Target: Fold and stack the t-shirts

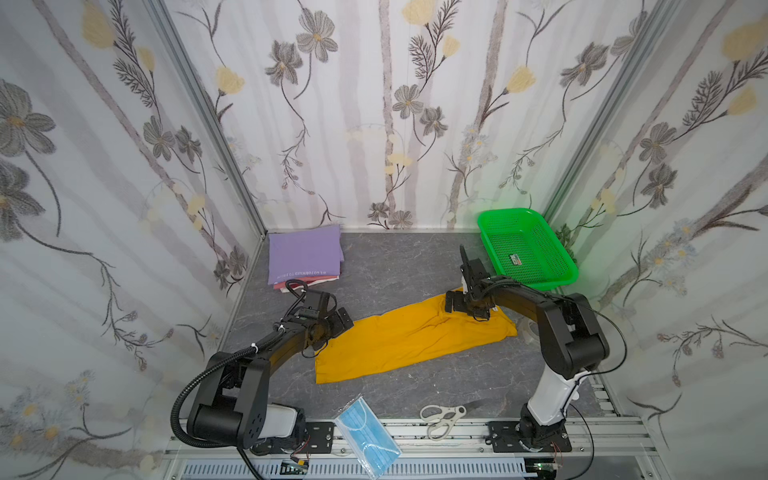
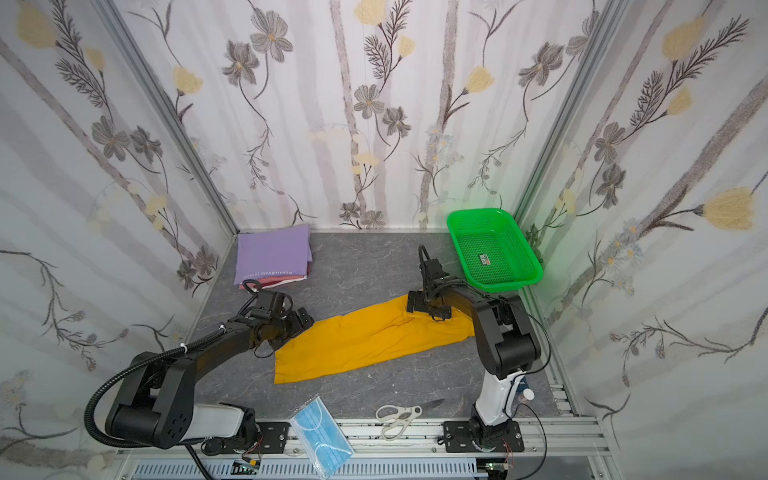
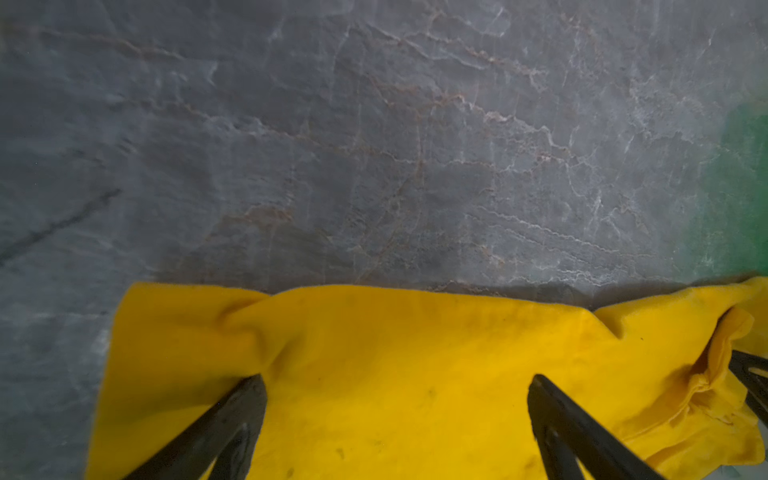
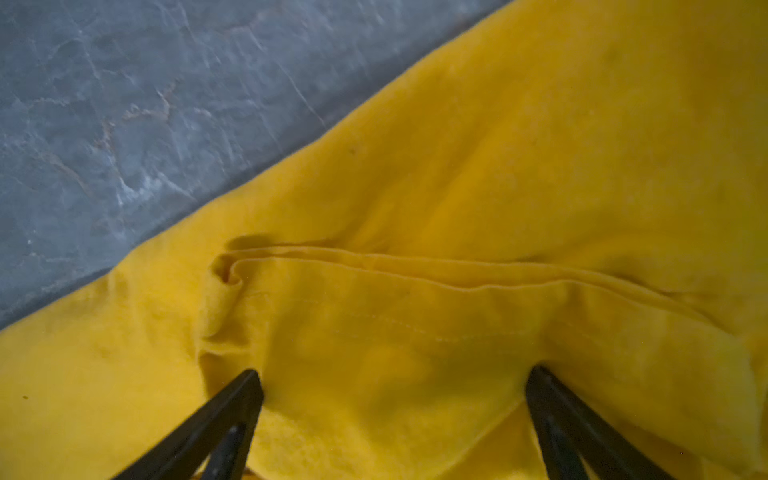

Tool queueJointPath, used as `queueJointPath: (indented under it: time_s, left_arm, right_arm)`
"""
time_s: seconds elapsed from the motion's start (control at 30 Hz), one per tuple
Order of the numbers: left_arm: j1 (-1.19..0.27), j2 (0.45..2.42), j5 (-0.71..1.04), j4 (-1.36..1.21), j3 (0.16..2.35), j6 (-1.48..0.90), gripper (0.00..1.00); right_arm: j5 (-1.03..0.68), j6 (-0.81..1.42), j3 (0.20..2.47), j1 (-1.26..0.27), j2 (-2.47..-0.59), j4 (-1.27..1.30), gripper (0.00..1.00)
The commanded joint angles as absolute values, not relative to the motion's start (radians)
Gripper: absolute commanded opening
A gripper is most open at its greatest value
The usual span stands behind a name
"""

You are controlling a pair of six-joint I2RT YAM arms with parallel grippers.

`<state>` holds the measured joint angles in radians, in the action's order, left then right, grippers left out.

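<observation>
Table: grey stone-look top, flowered curtains on three sides.
Yellow shirt: flat on the table as a long narrow strip. Runs slantwise from front left of middle to just short of the basket. Some creases, one hemmed flap lying over the body at the basket end.
Folded pile: back left corner. Lilac shirt on top, white lettering along its near edge. Pink and white shirts show only as thin edges beneath it.
Basket: green mesh, back right corner, a small label on its floor.
Left gripper: jaws spread wide over the left end of the yellow shirt, nothing between them but flat cloth; no hold. Cannot tell whether the tips touch the cloth.
Right gripper: jaws spread wide over the hemmed flap at the basket end; no hold.
Face mask: blue, front edge, lying partly over the metal rail.
Scissors: white handles on the rail, dark blade on the table, right of the mask.
</observation>
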<state>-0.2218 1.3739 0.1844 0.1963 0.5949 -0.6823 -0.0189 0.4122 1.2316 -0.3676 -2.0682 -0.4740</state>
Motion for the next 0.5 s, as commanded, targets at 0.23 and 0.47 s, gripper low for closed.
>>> queueJointPath:
  time_s: [0.23, 0.47]
  left_arm:
    - [-0.389, 1.296, 0.168, 0.27, 0.515, -0.792, 1.0]
    - [-0.589, 1.423, 0.232, 0.206, 0.631, -0.853, 1.0]
  right_arm:
    - [-0.125, 0.265, 2.431, -0.413, -2.793, -1.081, 1.0]
    - [-0.413, 0.346, 2.439, -0.377, -2.754, -0.769, 1.0]
